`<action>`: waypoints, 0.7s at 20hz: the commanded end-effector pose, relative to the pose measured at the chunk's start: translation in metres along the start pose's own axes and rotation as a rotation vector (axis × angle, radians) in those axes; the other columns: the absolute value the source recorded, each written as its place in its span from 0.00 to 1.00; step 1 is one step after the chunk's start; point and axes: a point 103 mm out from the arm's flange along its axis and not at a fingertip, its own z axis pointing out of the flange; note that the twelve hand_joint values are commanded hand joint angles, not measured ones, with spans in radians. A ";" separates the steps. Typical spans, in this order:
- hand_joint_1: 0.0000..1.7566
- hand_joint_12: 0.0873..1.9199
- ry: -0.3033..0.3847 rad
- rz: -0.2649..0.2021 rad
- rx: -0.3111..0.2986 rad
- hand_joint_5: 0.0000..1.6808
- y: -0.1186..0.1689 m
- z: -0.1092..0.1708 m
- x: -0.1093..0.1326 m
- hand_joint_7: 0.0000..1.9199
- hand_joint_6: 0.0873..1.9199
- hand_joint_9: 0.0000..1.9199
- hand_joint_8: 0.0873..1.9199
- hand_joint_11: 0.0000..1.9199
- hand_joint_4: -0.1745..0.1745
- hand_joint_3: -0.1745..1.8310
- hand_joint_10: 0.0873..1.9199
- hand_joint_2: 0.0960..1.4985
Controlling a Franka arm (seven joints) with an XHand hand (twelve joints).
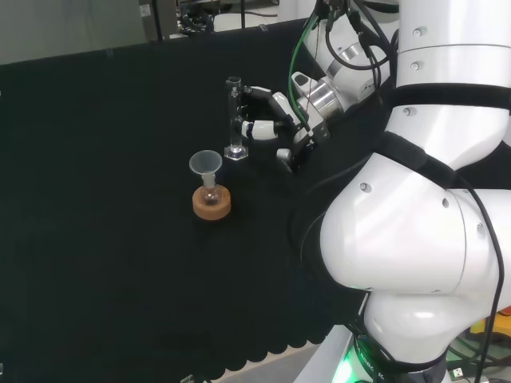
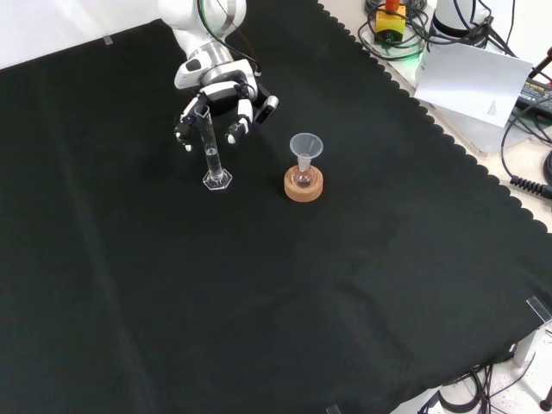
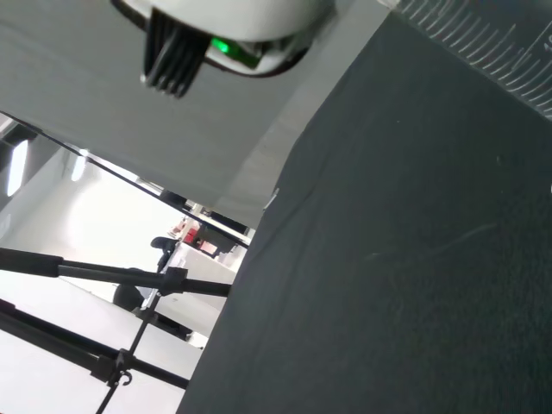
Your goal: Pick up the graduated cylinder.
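Our hand [image 1: 275, 120] at the graduated cylinder [image 1: 234, 118]

We see its fingers half-curled just right of the upright cylinder; nearer us, a funnel [image 1: 206, 165] tops a flask on a cork ring [image 1: 211, 202].

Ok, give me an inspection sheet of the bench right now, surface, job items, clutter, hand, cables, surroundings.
Surface: black cloth, flat, scalloped edge.
Job's things: graduated cylinder upright on its base, on the cloth.
Clutter: small flask with funnel on a cork ring, right of the cylinder in the front view, apart from it.
Hand: hand behind the cylinder's upper part, fingers spread either side; contact cannot be told.
Cables: green and black cables along the arm.
Surroundings: paper sheet and cables off the cloth.
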 end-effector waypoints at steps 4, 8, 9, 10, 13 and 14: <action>0.61 0.65 0.033 -0.008 -0.013 0.41 0.001 0.001 -0.004 0.27 0.02 0.36 0.29 0.21 0.43 0.42 0.24 0.37; 0.62 0.64 0.042 -0.014 -0.004 0.41 0.003 0.003 -0.003 0.31 0.16 0.40 0.27 0.22 0.47 0.42 0.20 0.36; 0.62 0.64 0.044 -0.015 -0.001 0.40 0.003 0.003 -0.003 0.31 0.19 0.40 0.27 0.22 0.47 0.42 0.20 0.36; 0.63 0.64 0.045 -0.016 0.002 0.40 0.004 0.005 -0.003 0.31 0.22 0.41 0.27 0.23 0.47 0.43 0.20 0.36; 0.63 0.64 0.052 -0.020 0.008 0.40 0.005 0.010 -0.003 0.33 0.25 0.42 0.27 0.23 0.48 0.43 0.20 0.36; 0.63 0.64 0.050 -0.021 0.013 0.40 0.006 0.012 -0.003 0.33 0.25 0.43 0.27 0.23 0.48 0.43 0.20 0.36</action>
